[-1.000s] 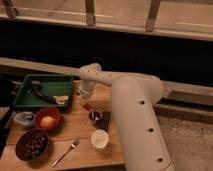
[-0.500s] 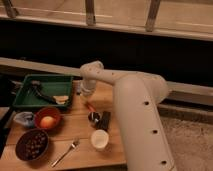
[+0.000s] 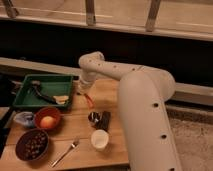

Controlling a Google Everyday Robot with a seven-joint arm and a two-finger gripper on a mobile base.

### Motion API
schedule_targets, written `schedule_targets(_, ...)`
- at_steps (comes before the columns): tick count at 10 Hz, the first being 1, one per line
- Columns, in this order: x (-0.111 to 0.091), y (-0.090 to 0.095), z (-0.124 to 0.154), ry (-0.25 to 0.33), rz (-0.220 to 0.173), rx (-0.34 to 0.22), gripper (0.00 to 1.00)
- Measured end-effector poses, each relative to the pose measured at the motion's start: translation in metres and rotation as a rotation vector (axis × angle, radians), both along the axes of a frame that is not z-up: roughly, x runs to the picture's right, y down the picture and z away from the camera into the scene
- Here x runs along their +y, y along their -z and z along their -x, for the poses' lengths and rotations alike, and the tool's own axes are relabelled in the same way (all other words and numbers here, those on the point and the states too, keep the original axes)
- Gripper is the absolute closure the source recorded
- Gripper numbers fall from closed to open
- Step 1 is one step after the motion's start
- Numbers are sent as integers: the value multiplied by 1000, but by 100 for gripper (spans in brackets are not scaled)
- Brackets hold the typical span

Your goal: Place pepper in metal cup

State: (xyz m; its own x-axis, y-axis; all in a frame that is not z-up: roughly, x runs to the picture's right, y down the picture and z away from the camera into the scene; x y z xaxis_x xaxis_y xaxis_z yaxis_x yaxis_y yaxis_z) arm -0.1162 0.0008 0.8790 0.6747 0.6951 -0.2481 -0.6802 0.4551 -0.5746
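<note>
Pepper (image 3: 89, 100), red-orange and slender, hangs over a wooden counter (image 3: 114, 90) that stands before a dark wall with a railing above. The claw (image 3: 85, 93) sits above the middle of the counter, just off the right edge of a green tray (image 3: 25, 96), its fingers pinched tight on the pepper's top end. The pepper dangles clear of the wood, a little up and left of the metal cup (image 3: 93, 118). I count one metal cup, one black block (image 3: 105, 120) touching its right side, one white cup (image 3: 99, 139) near the front edge, one fork (image 3: 65, 152), and two bowls: a red one (image 3: 48, 120) with an orange fruit (image 3: 47, 122), a dark one (image 3: 32, 145).
</note>
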Motion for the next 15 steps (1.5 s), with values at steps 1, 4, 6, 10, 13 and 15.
schedule_targets(1, -8, 10, -1, -7, -15, 1, 100)
schedule_targets(4, -16, 34, -20, -18, -49, 22, 100)
schedule_targets(6, -6, 42, -42, -18, -49, 51, 100)
schedule_targets(10, 24, 50, -69, -46, -11, 69, 100)
schedule_targets(13, 37, 54, -61, -79, 10, 41, 100)
schedule_targets(15, 47, 58, -55, -79, 29, 26, 100)
